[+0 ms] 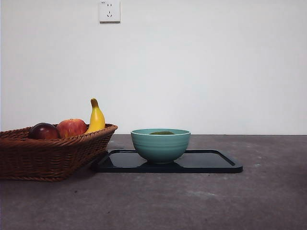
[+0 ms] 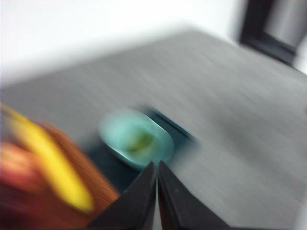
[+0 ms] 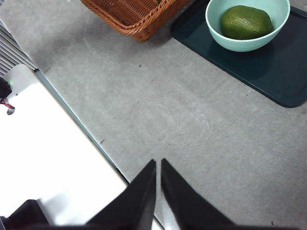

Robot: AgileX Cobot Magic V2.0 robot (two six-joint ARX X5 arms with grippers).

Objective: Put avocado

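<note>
Dull green avocado (image 3: 246, 22): I see it lying inside the bowl, well ahead of the right gripper; from the front camera only its top (image 1: 161, 132) peeks over the rim.
Bowl (image 1: 160, 144): teal, ribbed outside, paler within; it stands on the tray, ahead of both grippers and apart from them.
Tray (image 1: 216, 164): dark, flat, on the grey table (image 1: 201, 201); the bowl sits near its middle.
Left gripper (image 2: 157, 165): I read its two black jaws as closed together, tips meeting, holding nothing. Its picture is smeared with blur. The bowl (image 2: 136, 138) shows just beyond the tips, with a green patch inside.
Right gripper (image 3: 158, 163): jaws pressed together and empty, over bare table, well back from the tray (image 3: 268, 67) and the bowl (image 3: 249, 42).
Basket (image 1: 45, 155): brown wicker, just beside the tray; I cannot tell whether they touch. One corner of it (image 3: 136, 17) shows far ahead of the right gripper.
Basket contents: a yellow banana (image 1: 96, 117) standing up at the rim, a red apple (image 1: 71, 127), and a dark red-purple fruit (image 1: 44, 131).
Wall: white, with a socket (image 1: 109, 11) high up.
</note>
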